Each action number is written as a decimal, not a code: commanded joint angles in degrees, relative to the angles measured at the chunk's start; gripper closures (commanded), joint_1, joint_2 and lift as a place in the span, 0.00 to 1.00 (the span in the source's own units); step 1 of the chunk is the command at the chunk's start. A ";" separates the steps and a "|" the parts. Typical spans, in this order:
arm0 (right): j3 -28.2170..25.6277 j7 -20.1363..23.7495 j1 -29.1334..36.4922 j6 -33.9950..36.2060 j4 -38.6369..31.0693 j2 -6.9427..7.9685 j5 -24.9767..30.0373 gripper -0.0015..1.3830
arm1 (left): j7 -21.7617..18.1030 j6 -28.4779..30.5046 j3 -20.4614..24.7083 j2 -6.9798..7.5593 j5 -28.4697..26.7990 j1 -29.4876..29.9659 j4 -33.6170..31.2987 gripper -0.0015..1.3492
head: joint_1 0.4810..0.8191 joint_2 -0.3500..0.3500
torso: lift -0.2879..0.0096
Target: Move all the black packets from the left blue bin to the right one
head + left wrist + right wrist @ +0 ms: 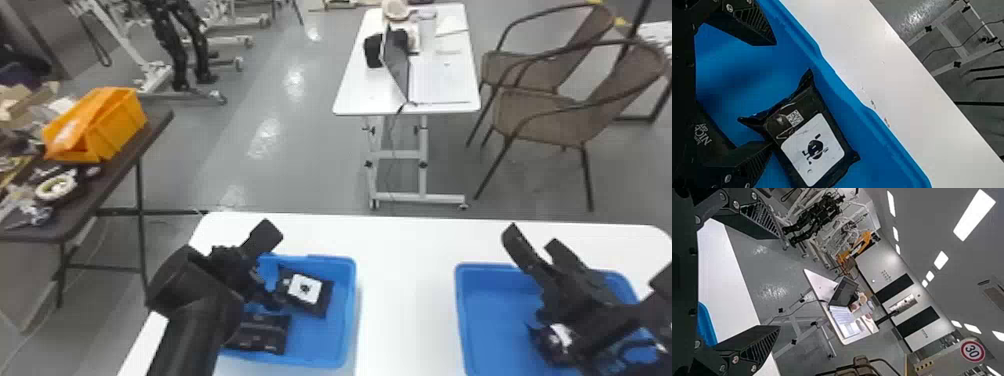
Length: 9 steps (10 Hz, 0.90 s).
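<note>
Left tool [773, 94] is spread, empty, at the left blue bin [351, 310]; right tool [532, 235] also apart, empty. We have at least two to move: white-labelled black packet [815, 152] by one left fingertip, second packet [270, 336] nearer us. Can't tell what's done: right arm [580, 295] hides part of right bin [495, 320].

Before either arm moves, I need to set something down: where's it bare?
The table is bare between the left bin and the right bin, through to its far edge. The right bin's floor is bare on its left side. Crowded: the left bin, with packets and the left gripper, and the right bin's right side, under the right arm.
</note>
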 commanded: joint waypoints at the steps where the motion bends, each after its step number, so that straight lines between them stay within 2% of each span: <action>1: 0.16 0.00 -0.11 0.23 0.09 0.00 -0.26 0.15 | -2.27 2.89 -2.45 0.24 -0.78 -0.25 -0.97 0.09 | 0.63 0.78 | 0.97; 3: 0.25 0.00 -0.11 0.50 0.09 0.00 -0.70 0.15 | -7.71 7.55 -4.21 0.42 -2.27 0.63 -5.54 0.09 | 0.63 0.76 | 0.97; 5: 0.34 0.00 -0.20 0.76 0.09 0.00 -0.70 0.15 | -10.09 8.43 -5.00 0.60 -2.10 1.06 -9.94 0.09 | 0.63 0.76 | 0.97; 8: 0.95 0.00 -0.81 1.20 0.53 0.00 -0.87 0.15 | -9.74 4.91 -8.87 2.35 -1.66 -0.87 -8.18 0.09 | 0.63 0.75 | 0.97; 9: 0.95 0.09 -0.73 1.38 0.53 0.00 -1.23 0.15 | -9.21 3.86 -8.96 2.35 -1.30 -1.40 -6.33 0.09 | 0.63 0.74 | 0.97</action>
